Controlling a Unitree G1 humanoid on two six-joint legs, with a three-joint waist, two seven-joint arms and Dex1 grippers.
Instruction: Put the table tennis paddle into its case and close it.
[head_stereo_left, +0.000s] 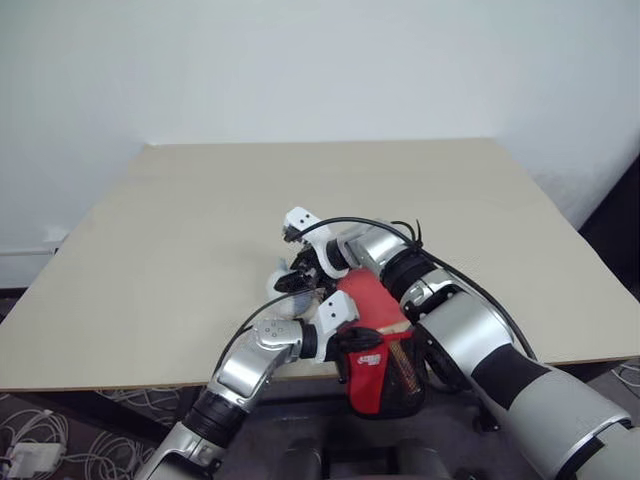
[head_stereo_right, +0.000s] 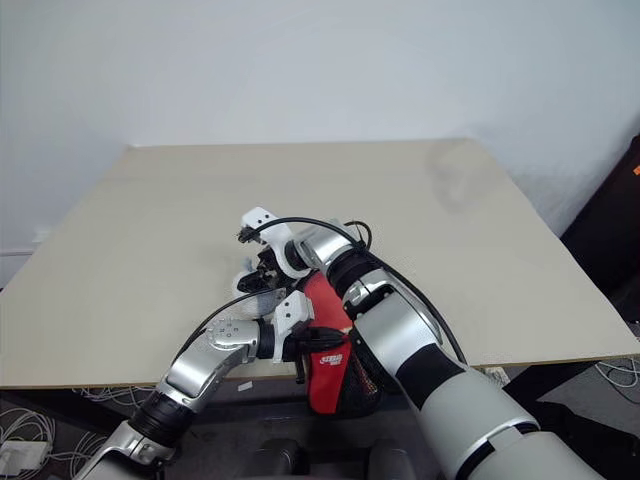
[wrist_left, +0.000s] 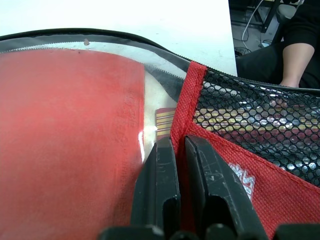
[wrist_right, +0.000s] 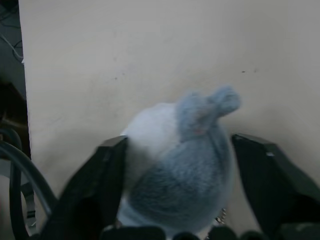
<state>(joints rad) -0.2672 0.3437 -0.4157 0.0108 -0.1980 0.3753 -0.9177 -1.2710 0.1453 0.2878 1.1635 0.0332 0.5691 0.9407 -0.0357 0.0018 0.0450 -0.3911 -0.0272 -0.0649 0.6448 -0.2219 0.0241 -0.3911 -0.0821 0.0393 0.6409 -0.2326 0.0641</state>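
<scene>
The case (head_stereo_left: 377, 378) is red fabric with a white logo, a black mesh pocket (wrist_left: 250, 112) and a black zip rim. It hangs over the table's front edge. The table tennis paddle (wrist_left: 70, 140) lies inside it, its red face behind clear film and a bit of striped handle (wrist_left: 165, 119) showing. My left gripper (wrist_left: 179, 142) is shut on the case's red edge. My right gripper (wrist_right: 179, 142) hangs just beyond it over the table. Its fingers (wrist_right: 107, 165) stand open on either side of a fluffy grey and white ball (wrist_right: 175, 165).
The beige table (head_stereo_left: 200, 220) stretches away to a white wall. The fluffy ball (head_stereo_left: 285, 282) rests on it near the front edge. A person's arm in a dark sleeve (wrist_left: 295, 55) shows past the table's edge. Cables (head_stereo_left: 60, 450) lie on the floor at the left.
</scene>
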